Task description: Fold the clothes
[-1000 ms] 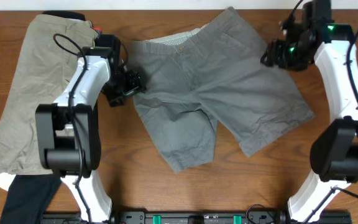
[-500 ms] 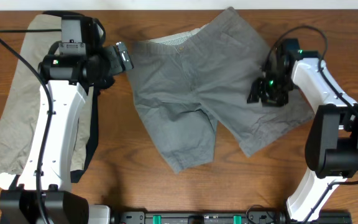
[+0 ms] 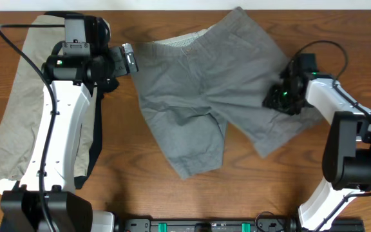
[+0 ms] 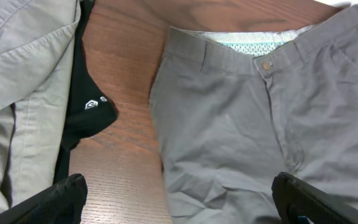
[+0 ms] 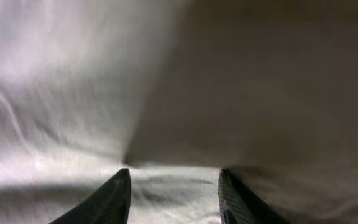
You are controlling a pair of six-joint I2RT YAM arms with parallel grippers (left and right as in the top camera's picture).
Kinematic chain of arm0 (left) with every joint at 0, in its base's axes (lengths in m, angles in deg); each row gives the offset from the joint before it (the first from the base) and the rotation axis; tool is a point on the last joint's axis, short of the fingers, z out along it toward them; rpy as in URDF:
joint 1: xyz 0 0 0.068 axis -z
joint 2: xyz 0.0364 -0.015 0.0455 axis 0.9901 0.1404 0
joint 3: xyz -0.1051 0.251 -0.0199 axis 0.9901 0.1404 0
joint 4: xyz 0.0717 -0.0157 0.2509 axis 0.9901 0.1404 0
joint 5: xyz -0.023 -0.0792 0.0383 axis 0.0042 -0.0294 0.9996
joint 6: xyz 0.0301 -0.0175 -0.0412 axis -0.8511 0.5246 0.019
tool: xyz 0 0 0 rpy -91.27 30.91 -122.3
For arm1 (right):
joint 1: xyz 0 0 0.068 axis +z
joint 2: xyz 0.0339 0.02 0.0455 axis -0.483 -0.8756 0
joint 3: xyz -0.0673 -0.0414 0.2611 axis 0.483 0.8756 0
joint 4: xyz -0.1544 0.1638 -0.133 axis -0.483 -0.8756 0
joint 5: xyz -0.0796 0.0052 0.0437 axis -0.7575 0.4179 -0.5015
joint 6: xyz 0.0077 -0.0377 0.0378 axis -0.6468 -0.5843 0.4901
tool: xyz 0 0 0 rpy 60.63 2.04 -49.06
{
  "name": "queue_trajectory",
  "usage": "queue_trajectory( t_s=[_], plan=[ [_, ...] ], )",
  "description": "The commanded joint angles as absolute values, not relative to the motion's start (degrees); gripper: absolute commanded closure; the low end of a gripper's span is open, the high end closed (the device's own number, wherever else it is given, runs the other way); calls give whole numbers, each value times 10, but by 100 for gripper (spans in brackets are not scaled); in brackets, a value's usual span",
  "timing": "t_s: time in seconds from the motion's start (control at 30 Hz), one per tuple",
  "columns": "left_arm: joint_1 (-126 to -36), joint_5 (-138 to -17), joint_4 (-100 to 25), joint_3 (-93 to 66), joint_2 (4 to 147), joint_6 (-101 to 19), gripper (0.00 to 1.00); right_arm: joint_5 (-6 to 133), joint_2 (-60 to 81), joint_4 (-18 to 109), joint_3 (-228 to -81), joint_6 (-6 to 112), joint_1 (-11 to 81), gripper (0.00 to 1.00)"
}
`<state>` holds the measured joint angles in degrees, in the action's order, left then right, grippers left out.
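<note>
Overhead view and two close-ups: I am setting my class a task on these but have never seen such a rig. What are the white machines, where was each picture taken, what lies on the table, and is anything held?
The white machines are two robot arms, each ending in a two-finger gripper. The wide picture looks down from above the table; each close-up comes from a camera on one wrist. In the middle lie grey shorts, spread out. At the robot's left lie a khaki garment and a black garment. The left gripper hangs wide open beside the shorts, holding nothing. The right gripper is down on the shorts' other side; its fingers stand apart against the cloth, and whether they pinch it cannot be told.
</note>
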<state>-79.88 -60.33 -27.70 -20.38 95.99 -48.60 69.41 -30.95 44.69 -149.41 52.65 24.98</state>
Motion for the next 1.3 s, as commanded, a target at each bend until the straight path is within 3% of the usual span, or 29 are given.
queue_trajectory(
  t_s=[0.0, 0.1, 0.2, 0.33, 0.47, 0.57, 0.73, 1.0, 1.1, 1.27],
  plan=[
    [-795, -596, -284, -207, 986, -500, 4, 598, -394, 495, -1464, 542, 191, 55],
    [-785, -597, -295, -207, 1009, -510, 4, 602, -435, 573, -1475, 527, 153, 54],
    [-771, -597, -316, -207, 1041, -523, 4, 619, -468, 638, -1504, 489, 125, 47],
    [-748, -601, -357, -207, 1092, -534, 4, 647, -481, 638, -1585, 446, 110, 40],
    [-728, -634, -407, -207, 1145, -557, 3, 696, -474, 532, -1722, 433, 113, 38],
    [-719, -705, -422, -207, 1175, -557, 4, 738, -469, 399, -1853, 429, 128, 29],
    [-711, -743, -423, -207, 1202, -573, 4, 756, -463, 243, -1990, 425, 163, 27],
    [-707, -743, -441, -206, 1249, -598, 4, 755, -456, 150, -2035, 425, 219, 25],
    [-707, -743, -441, -206, 1266, -597, 11, 755, -455, 124, -2035, 425, 236, 29],
    [-701, -759, -444, -206, 1272, -578, 40, 755, -454, 85, -2035, 425, 255, 38]
  ],
)
